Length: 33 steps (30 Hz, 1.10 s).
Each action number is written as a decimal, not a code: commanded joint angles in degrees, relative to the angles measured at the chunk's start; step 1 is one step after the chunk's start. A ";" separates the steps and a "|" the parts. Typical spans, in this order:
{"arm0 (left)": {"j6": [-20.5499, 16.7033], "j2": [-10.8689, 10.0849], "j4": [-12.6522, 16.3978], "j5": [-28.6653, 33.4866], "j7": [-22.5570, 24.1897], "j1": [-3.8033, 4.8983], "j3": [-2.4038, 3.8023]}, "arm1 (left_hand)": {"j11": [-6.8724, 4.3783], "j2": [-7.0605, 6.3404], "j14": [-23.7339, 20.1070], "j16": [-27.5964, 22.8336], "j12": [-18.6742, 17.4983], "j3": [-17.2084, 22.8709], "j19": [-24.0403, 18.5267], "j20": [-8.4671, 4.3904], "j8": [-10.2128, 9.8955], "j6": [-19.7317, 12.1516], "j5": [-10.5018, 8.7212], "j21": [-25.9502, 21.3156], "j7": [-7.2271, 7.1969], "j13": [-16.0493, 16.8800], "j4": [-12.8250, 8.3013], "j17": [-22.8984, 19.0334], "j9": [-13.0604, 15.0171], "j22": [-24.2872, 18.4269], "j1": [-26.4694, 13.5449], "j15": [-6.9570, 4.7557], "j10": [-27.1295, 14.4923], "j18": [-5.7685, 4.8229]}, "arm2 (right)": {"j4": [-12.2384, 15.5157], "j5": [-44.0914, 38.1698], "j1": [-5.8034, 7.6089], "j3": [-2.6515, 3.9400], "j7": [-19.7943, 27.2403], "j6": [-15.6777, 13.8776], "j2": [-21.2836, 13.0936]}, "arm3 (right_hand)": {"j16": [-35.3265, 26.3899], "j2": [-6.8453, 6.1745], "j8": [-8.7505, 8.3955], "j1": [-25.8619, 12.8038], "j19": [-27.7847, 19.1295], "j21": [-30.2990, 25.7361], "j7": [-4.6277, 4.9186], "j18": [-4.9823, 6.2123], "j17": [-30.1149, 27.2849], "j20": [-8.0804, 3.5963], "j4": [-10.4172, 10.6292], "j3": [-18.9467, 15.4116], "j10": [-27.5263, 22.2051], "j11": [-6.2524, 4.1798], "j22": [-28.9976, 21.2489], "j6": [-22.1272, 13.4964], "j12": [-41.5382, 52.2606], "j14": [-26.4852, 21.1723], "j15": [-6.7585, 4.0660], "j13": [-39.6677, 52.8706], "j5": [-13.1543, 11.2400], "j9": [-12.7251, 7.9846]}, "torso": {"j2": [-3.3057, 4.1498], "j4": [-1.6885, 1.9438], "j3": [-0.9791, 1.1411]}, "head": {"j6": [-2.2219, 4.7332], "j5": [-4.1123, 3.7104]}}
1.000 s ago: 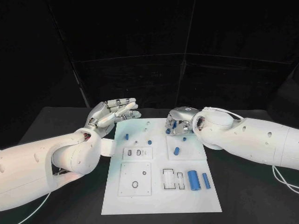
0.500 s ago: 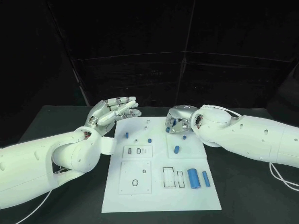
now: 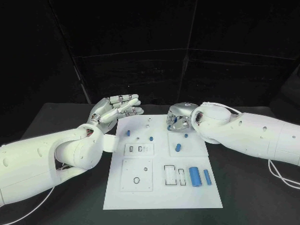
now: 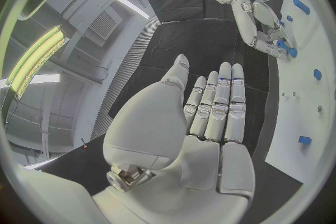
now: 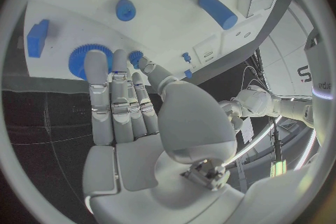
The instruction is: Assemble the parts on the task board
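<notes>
Parts [image 3: 199, 177] mostly lie loose on the task board [image 3: 162, 197] at the table's middle, so assembly seems barely begun: the right hand [image 3: 180, 119] touches a blue gear [image 5: 85, 59] at the far edge, while the left hand [image 3: 116, 109] hovers open, holding nothing.

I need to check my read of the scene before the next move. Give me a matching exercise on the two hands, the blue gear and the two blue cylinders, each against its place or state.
Things:
1. left hand
2. right hand
3. blue gear
4. two blue cylinders

States:
A. lying side by side on the task board's near right part
B. raised, fingers straight, holding nothing
C. at the board's far edge, under fingertips
D. fingers down over the board's far edge

Pairs: 1-B, 2-D, 3-C, 4-A
</notes>
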 commanded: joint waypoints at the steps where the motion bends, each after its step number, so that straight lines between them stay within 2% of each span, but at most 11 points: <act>1: 0.88 -0.05 0.13 0.10 0.05 0.10 0.05 | 0.09 0.62 -0.05 -0.33 -0.22 0.10 0.05 0.33 -0.36 -0.50 0.19 -0.25 2.09 -0.06 -0.33 -0.09 -0.08 -0.08 -0.11 0.14 -0.25 0.10 | -0.13 0.09 0.14 0.05 0.47 1.96 0.14 | -0.45 0.28 0.21 -0.28 -0.35 0.44 0.06 0.16 0.14 0.17 0.08 0.66 0.66 -0.05 0.18 0.73 0.28 0.33 0.07 0.04 -0.36 0.12 | 0.01 -0.08 0.01 | -0.11 -0.20; 10: 0.84 -0.01 -0.07 0.10 -0.02 0.11 0.05 | 0.08 0.69 0.00 -0.34 -0.25 0.13 0.08 0.33 -0.41 -0.51 0.19 -0.28 2.07 -0.05 -0.44 -0.08 -0.07 -0.10 -0.02 0.14 -0.25 0.11 | -1.17 0.10 0.13 0.05 0.65 3.47 0.95 | -0.60 -0.07 0.19 -0.26 -0.46 0.94 0.03 0.12 0.33 0.16 0.13 1.50 0.99 -0.09 0.62 1.10 0.26 0.36 0.02 0.02 -0.53 0.11 | 0.04 -0.02 0.04 | -0.55 -0.23; 14: 0.75 0.02 -0.18 0.10 -0.02 0.11 0.06 | 0.07 0.72 0.02 -0.34 -0.26 0.13 0.09 0.33 -0.42 -0.51 0.19 -0.29 2.07 -0.04 -0.47 -0.08 -0.06 -0.10 0.01 0.13 -0.25 0.11 | -1.56 0.17 0.12 0.04 0.74 4.21 1.35 | -0.66 -0.21 0.21 -0.34 -0.52 1.19 0.02 0.10 0.43 0.17 0.23 1.91 1.21 -0.11 0.82 1.34 0.28 0.39 0.02 0.02 -0.64 0.11 | 0.05 -0.12 0.06 | -0.80 -0.09; 23: 0.61 -0.05 -0.07 0.10 -0.09 0.13 0.06 | 0.07 0.72 0.02 -0.34 -0.26 0.13 0.09 0.33 -0.42 -0.51 0.19 -0.29 2.07 -0.04 -0.47 -0.08 -0.06 -0.10 0.01 0.13 -0.25 0.11 | -2.18 0.26 0.11 0.04 0.65 4.32 1.94 | -0.70 -0.31 0.19 -0.40 -0.58 1.29 0.02 0.10 0.49 0.17 0.31 2.13 1.31 -0.12 0.87 1.44 0.27 0.41 0.02 0.02 -0.76 0.11 | 0.23 -0.04 0.06 | -0.87 -0.08; 29: 0.55 0.02 -0.21 0.10 -0.12 0.13 0.07 | 0.07 0.72 0.02 -0.34 -0.26 0.13 0.09 0.33 -0.42 -0.51 0.19 -0.29 2.07 -0.04 -0.47 -0.08 -0.06 -0.10 0.01 0.13 -0.25 0.11 | -2.63 0.29 0.11 0.04 0.72 3.81 2.18 | -0.82 -0.23 0.20 -0.56 -0.71 1.70 -0.03 0.08 0.70 0.18 0.75 3.04 1.72 -0.19 1.18 1.83 0.29 0.48 0.00 0.03 -0.89 0.11 | 0.19 -0.13 0.09 | -1.07 0.01; 33: 0.55 0.06 -0.25 0.10 -0.14 0.14 0.07 | 0.07 0.72 0.02 -0.34 -0.26 0.13 0.09 0.33 -0.42 -0.51 0.19 -0.29 2.07 -0.04 -0.47 -0.08 -0.06 -0.10 0.01 0.13 -0.25 0.11 | -2.37 0.33 0.11 0.04 1.11 1.39 1.92 | -1.05 -0.08 0.48 -0.46 -0.19 3.36 -0.27 -0.21 1.05 0.13 1.37 4.85 3.03 -0.47 3.26 3.14 0.58 0.50 -0.15 0.11 -0.69 0.22 | 0.19 -0.14 0.09 | -1.15 0.04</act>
